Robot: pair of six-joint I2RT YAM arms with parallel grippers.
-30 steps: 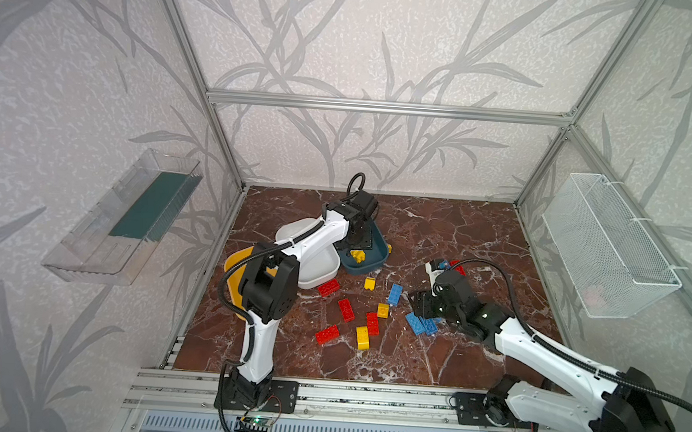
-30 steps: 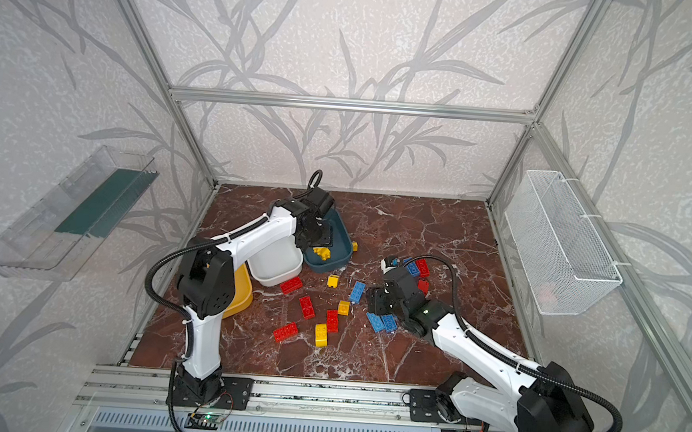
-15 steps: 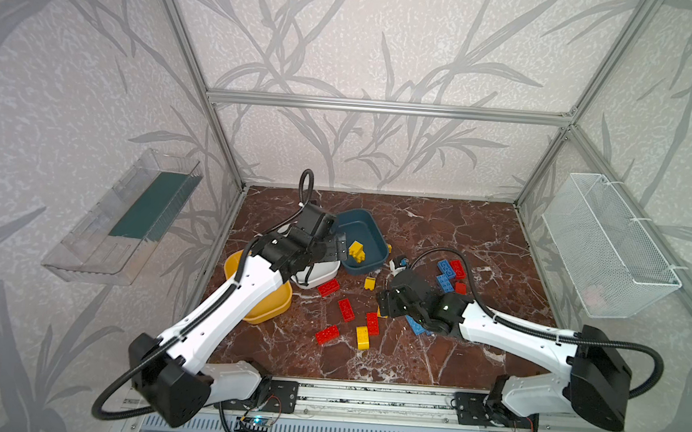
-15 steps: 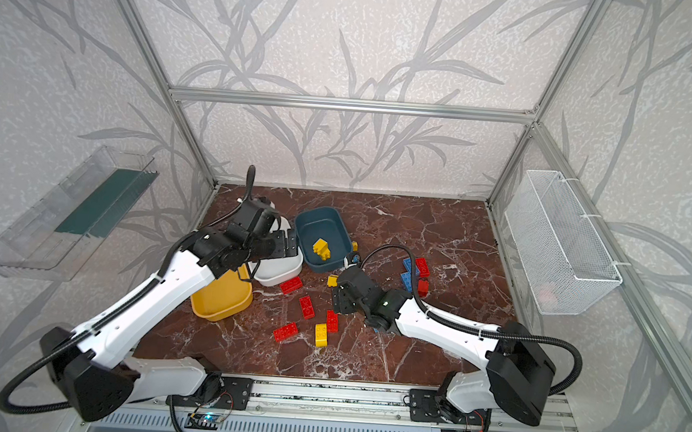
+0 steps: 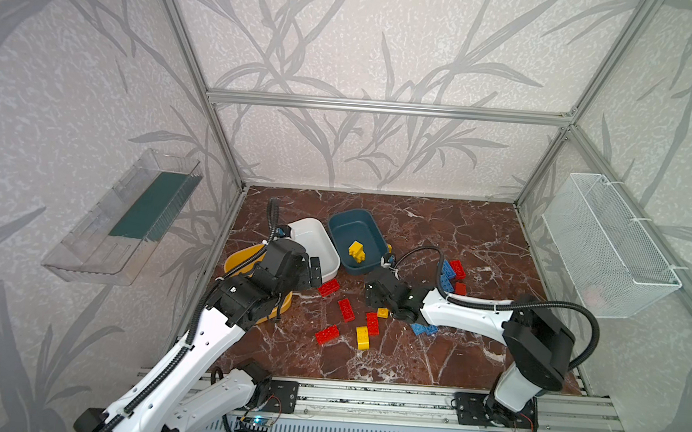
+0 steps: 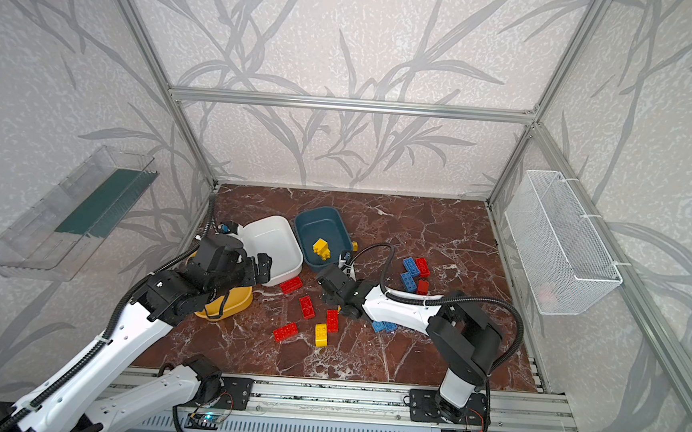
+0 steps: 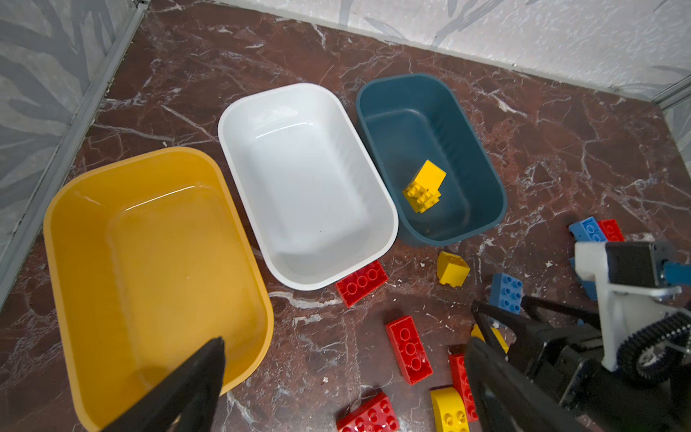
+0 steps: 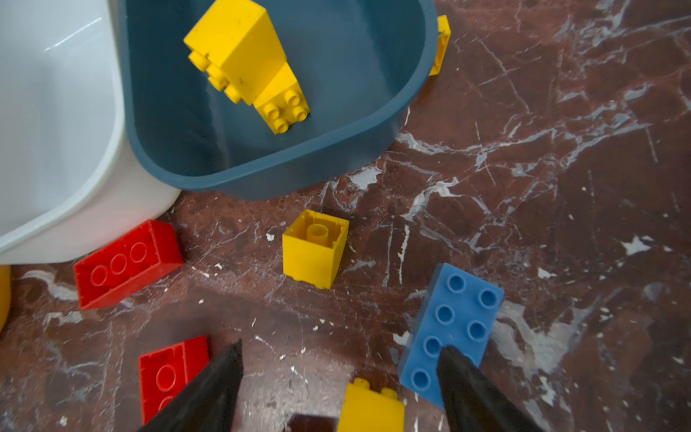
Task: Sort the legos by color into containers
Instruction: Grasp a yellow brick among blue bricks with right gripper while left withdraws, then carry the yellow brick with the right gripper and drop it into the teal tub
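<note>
1. The marble table (image 5: 439,232) fills the lower middle of both top views.
2. The containers stand in a row left of centre. The mustard tub (image 7: 149,243) and the white tub (image 7: 306,179) are empty. The teal tub (image 7: 422,123) holds two yellow bricks (image 7: 424,187).
3. The left gripper (image 7: 346,342) hangs at the lower-left end of that row, over the near edges of the mustard and white tubs. Its jaws are spread wide and grasp nothing.
4. The right gripper (image 8: 341,346) sits at frame centre, just below the teal tub. Its jaws are released, with a small yellow brick (image 8: 370,407) lying loose between them.
5. The other legos lie scattered on the marble: red bricks (image 5: 346,309) at centre, blue bricks (image 5: 448,272) right of centre, and an upturned yellow brick (image 8: 314,248) near the teal tub.
</note>
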